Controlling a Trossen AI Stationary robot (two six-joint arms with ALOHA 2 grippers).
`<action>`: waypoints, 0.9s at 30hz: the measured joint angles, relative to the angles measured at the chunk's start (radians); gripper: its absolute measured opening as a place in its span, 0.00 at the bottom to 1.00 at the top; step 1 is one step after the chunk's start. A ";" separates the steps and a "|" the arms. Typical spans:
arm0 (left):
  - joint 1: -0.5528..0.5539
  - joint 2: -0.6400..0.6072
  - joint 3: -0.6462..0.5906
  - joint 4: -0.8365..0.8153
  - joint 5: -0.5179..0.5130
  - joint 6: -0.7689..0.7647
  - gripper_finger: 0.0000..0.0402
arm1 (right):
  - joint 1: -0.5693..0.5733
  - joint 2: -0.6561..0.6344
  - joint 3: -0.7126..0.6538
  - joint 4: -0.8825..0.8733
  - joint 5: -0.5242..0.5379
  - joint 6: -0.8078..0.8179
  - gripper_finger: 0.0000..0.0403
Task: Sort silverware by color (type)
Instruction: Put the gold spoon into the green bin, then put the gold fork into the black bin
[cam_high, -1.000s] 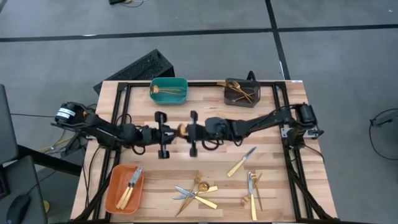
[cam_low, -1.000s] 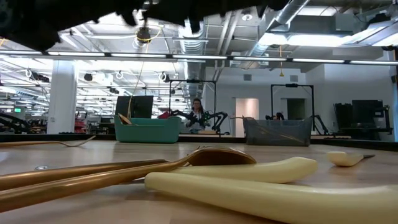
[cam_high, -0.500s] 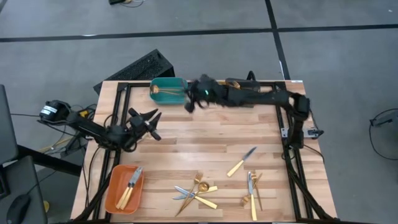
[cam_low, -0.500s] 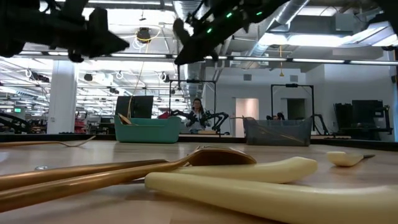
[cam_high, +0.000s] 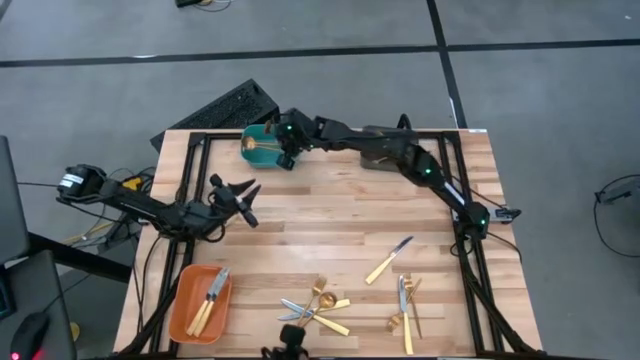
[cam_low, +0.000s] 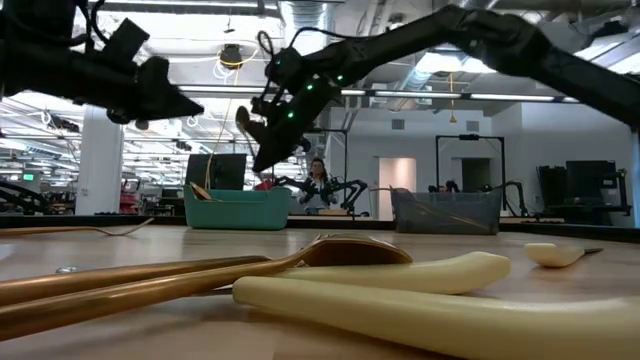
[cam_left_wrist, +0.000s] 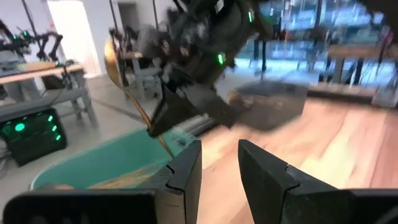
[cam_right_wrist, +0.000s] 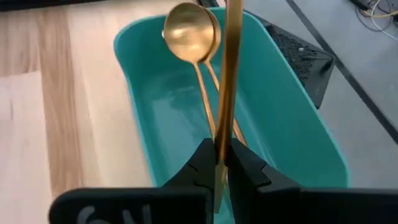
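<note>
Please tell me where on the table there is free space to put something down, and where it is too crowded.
Bare wood spans the table's middle, between the teal bin and dark grey bin behind and the loose silverware in front. The strip right of the orange bin is free too. The front, centre to right, is crowded.

Table (cam_high: 330, 240): pale wood planks with a striped grain, edged by a black frame. Teal bin (cam_right_wrist: 292, 118): plain teal inside and out, with shiny gold spoons (cam_right_wrist: 193, 37) lying in it. Dark grey bin (cam_high: 385, 150): gold pieces inside. Orange bin (cam_high: 185, 310): knives with silver blades and pale gold handles (cam_high: 210, 300). Loose silverware (cam_high: 320, 305) on the table: gold, with some silver blades. Right hand (cam_right_wrist: 219, 163): black, clamped on a gold handle (cam_right_wrist: 231, 74). Left hand (cam_left_wrist: 217, 171): black. Floor (cam_high: 540, 90): grey with dark lines.
</note>
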 joint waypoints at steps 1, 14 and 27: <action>0.000 -0.004 -0.001 -0.024 -0.002 -0.010 0.24 | -0.002 0.021 0.030 -0.017 0.000 0.000 0.10; 0.002 -0.093 0.073 -0.435 0.090 -0.234 0.24 | 0.003 -0.056 0.057 -0.176 0.022 0.053 0.63; 0.003 -0.115 0.209 -1.365 0.346 -0.915 0.26 | 0.110 -0.117 0.055 -0.345 -0.051 0.079 0.61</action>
